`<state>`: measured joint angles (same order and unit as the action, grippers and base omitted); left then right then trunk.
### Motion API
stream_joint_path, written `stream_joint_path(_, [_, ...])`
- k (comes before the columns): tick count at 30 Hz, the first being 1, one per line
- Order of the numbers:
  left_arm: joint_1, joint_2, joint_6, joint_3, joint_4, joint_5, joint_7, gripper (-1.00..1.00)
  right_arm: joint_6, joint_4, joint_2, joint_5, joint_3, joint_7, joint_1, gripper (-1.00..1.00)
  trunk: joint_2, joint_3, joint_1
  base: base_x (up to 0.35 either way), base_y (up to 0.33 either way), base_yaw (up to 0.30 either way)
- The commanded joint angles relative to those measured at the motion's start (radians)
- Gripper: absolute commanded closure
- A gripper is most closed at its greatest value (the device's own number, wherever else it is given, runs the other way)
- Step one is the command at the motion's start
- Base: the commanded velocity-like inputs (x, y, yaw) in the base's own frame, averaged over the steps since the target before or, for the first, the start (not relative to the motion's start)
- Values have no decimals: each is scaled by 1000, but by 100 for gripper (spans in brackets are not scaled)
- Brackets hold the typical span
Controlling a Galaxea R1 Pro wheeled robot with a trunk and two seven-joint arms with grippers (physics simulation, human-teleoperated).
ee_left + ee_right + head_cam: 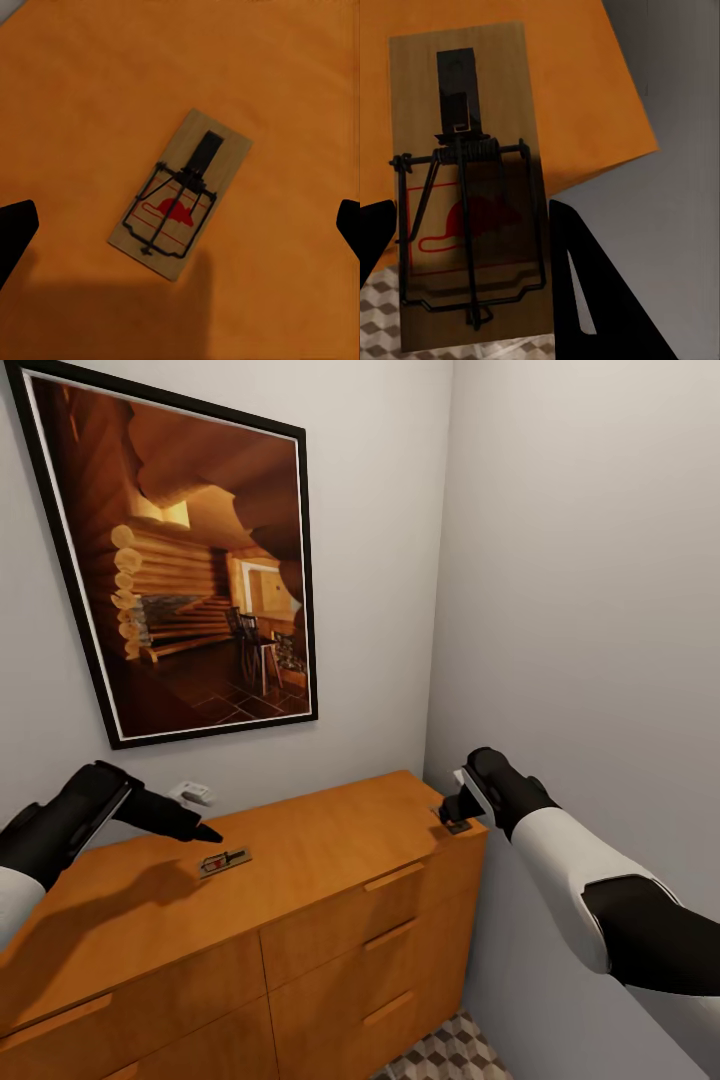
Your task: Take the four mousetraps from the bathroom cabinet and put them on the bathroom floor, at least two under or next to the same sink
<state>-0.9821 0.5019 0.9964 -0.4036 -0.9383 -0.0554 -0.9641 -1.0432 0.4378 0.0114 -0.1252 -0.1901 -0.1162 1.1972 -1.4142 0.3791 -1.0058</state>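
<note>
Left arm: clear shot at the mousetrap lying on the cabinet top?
Probably yes. The left gripper hovers open just above the mousetrap, which lies flat on the cabinet top with bare wood all around it. In the left wrist view the trap sits between the spread fingertips, with nothing in between.

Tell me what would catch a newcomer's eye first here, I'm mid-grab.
The big framed log-cabin picture on the wall above the orange cabinet dominates the head view. Next, a mousetrap lies flat on the cabinet top with the left claw open just above it. At the cabinet's far right corner the right claw grips a second mousetrap, past the edge, patterned floor below.
</note>
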Motion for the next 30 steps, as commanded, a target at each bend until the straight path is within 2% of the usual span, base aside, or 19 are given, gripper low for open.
stream_joint_path(1, [-1, 0, 5, -2, -1, -7, -7, -100, -4, 1, 0, -9, -3, -10, 1, 100, -1, 1, 0, 0, 0, 0])
stream_joint_path(30, [-1, -4, 0, -3, 10, -2, -5, -100, -4, 1, 1, -16, -2, -14, 1, 100, -1, 1, 0, 44, 37, 0])
